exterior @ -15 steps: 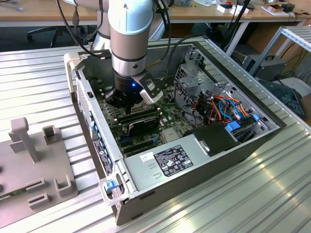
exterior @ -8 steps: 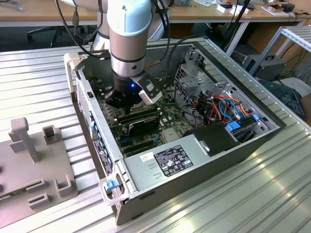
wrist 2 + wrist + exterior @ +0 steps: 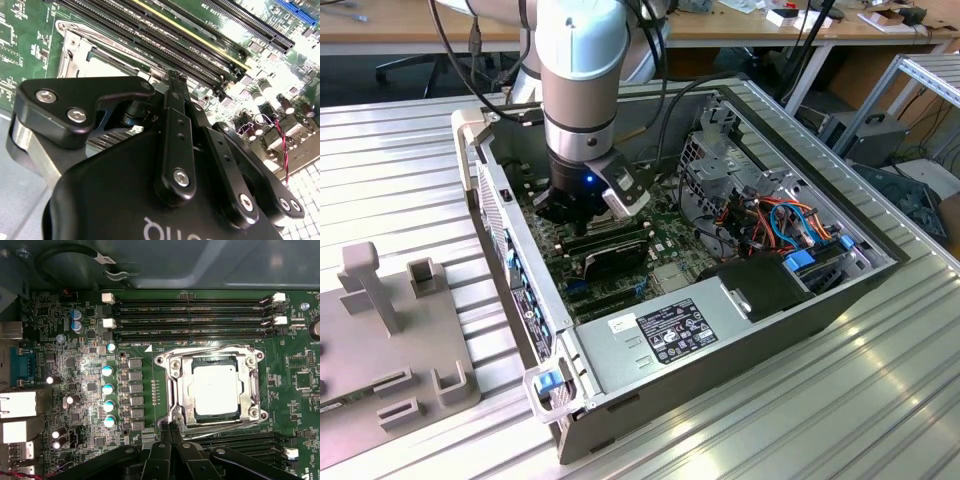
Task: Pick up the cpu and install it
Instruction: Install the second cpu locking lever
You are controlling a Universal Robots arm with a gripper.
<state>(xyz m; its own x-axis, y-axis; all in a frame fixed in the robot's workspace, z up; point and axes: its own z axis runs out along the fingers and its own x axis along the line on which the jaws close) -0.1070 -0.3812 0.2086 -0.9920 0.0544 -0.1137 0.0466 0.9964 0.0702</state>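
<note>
The cpu (image 3: 215,389), a flat square chip with a silver-grey top, lies in its socket on the green motherboard, ringed by the metal socket frame (image 3: 172,365). In the first wrist view my gripper (image 3: 170,429) is shut, its two black fingertips pressed together with nothing between them. They stand at the frame's outer edge near one corner, beside the cpu and not on it. The second wrist view has the shut gripper (image 3: 172,80) low over the board with the socket frame (image 3: 67,47) just beyond it. In the exterior view the gripper (image 3: 578,215) reaches down into the open computer case (image 3: 800,150).
Long black memory slots (image 3: 192,315) run along both sides of the socket. Capacitors (image 3: 107,387) and rear ports (image 3: 20,405) sit nearby. A power supply (image 3: 660,335), coloured cables (image 3: 780,215) and a drive cage crowd the case. A grey fixture (image 3: 390,320) lies at the exterior view's left.
</note>
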